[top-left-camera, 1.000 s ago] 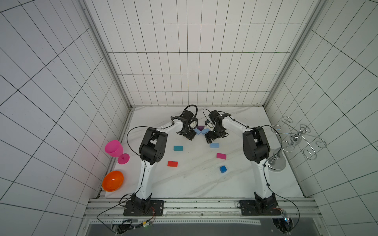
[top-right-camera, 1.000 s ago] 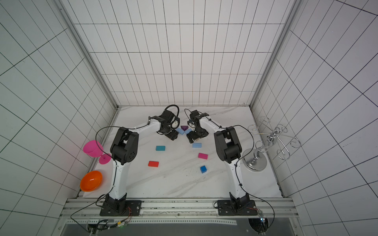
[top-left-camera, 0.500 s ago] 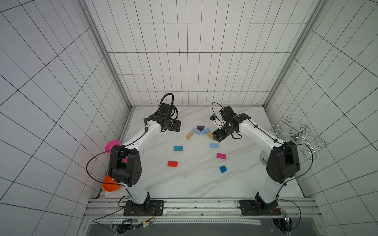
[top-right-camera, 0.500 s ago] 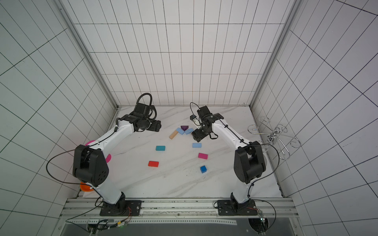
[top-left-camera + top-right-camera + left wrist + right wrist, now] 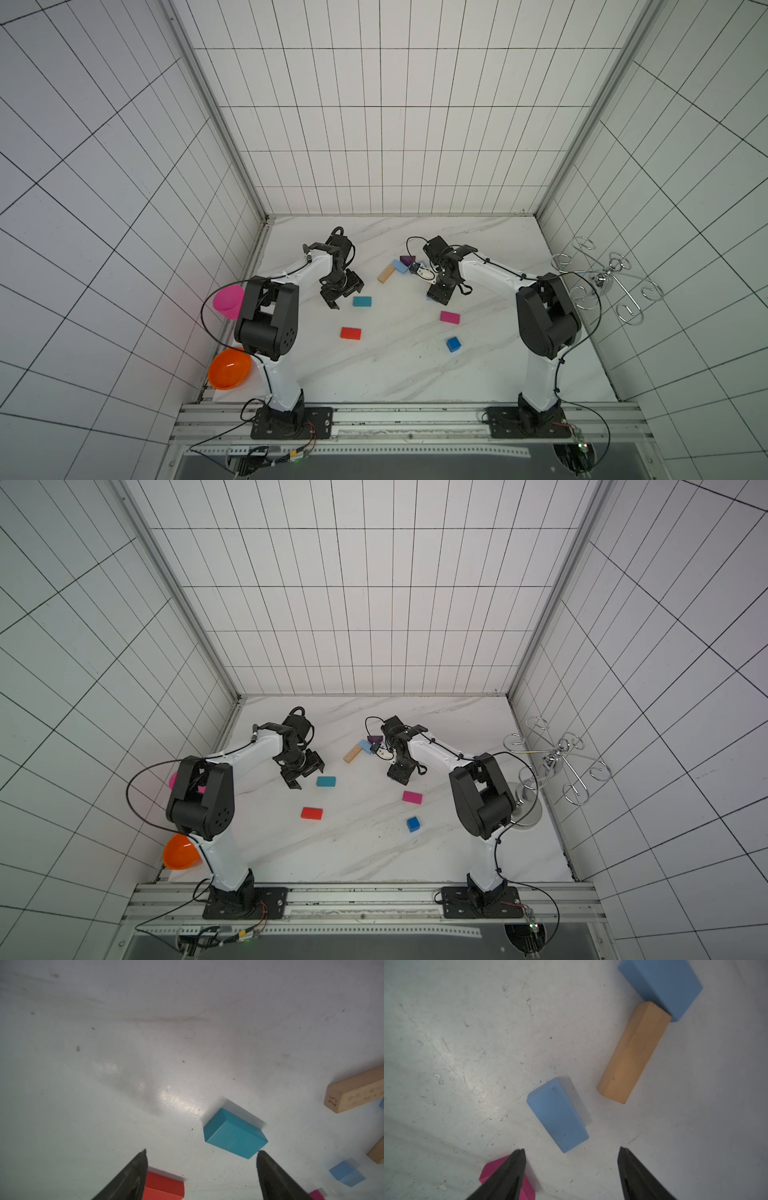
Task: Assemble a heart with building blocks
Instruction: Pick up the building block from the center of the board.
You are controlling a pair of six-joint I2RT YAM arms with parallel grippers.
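At the back middle, a purple triangle (image 5: 407, 260), a light blue block (image 5: 400, 267) and a tan block (image 5: 386, 274) lie together as part of the heart. The other building blocks lie loose: teal (image 5: 362, 301), red (image 5: 350, 333), magenta (image 5: 449, 317) and a blue cube (image 5: 454, 344). My left gripper (image 5: 347, 295) hovers open just left of the teal block (image 5: 234, 1136), holding nothing. The right gripper (image 5: 437, 298) is open over a lone light blue block (image 5: 558, 1115), beside a second tan block (image 5: 633, 1053). The magenta block (image 5: 487, 1174) sits behind one finger.
A pink goblet (image 5: 227, 301) and an orange bowl (image 5: 229, 369) stand at the table's left edge beside my left arm. A chrome wire rack (image 5: 602, 278) stands at the right edge. White tiled walls close in three sides.
The left gripper has left the cluster. The left one swung out to the back left, then came forward to the teal block. The right one moved forward over the lone light blue block.
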